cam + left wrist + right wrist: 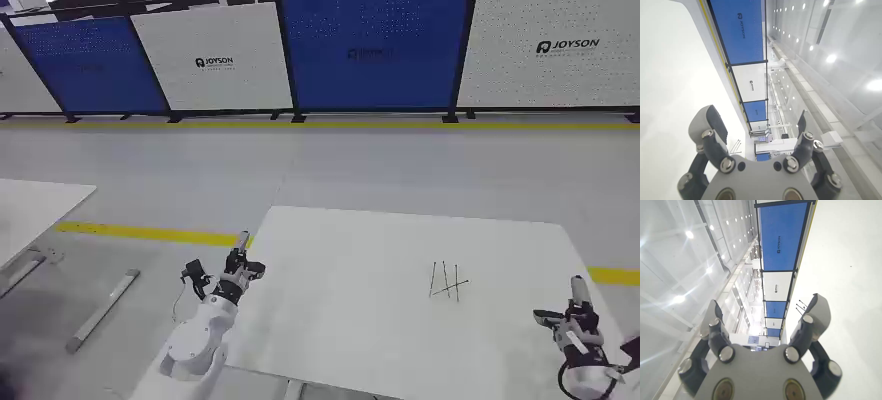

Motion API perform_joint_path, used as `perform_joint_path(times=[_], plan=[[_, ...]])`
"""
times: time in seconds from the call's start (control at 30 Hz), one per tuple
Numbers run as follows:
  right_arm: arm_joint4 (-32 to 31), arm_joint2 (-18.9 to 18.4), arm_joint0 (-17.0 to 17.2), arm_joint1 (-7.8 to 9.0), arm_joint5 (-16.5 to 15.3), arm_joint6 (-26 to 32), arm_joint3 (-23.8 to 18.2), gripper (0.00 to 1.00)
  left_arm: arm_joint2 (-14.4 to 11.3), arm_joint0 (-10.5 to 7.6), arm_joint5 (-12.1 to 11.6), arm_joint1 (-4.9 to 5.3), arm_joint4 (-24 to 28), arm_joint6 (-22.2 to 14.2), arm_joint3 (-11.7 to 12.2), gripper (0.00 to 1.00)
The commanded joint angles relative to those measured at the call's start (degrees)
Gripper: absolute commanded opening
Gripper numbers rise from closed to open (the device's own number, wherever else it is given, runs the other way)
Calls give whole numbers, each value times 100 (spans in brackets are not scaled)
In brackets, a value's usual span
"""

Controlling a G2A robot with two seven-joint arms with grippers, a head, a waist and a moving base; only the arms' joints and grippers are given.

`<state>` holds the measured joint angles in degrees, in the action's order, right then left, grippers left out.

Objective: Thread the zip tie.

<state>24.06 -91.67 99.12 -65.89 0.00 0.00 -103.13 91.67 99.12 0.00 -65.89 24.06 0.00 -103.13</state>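
Several thin black zip ties (447,282) lie loosely crossed on the white table (350,300), right of its middle. In the left wrist view the zip ties (736,146) show small and far off beyond one finger; in the right wrist view the zip ties (801,306) lie just past a fingertip. My left gripper (241,256) hangs open at the table's left edge, nothing between its fingers (715,123). My right gripper (562,310) stands open at the table's right edge, also holding nothing. Both are well apart from the ties.
Another white table (35,205) stands at the far left across a grey floor with a yellow line (150,233). Blue and white partition panels (370,55) close the back. A grey bar (102,310) lies on the floor left of the table.
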Motion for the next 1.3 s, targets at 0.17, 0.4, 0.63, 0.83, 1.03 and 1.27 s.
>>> perform_joint_path(times=[0.17, 0.4, 0.63, 0.83, 1.03, 1.27], plan=[[0, 0, 0, 0, 0, 0, 0, 78, 0, 0, 0, 0, 0, 0, 0, 78], [-451, -284, -376, 127, 710, 1571, -397, 100, 0, 0, 0, 0, 0, 0, 0, 100], [-1206, -332, -1287, 298, 1948, 3120, -184, 100, 0, 0, 0, 0, 0, 0, 0, 100], [-1572, -63, -1879, 383, 1948, 4051, 522, 100, 0, 0, 0, 0, 0, 0, 0, 100], [-1572, -63, -1879, 383, 1948, 4051, 522, 100, 0, 0, 0, 0, 0, 0, 0, 100], [-1572, -63, -1879, 383, 1948, 4051, 522, 100, 0, 0, 0, 0, 0, 0, 0, 100]])
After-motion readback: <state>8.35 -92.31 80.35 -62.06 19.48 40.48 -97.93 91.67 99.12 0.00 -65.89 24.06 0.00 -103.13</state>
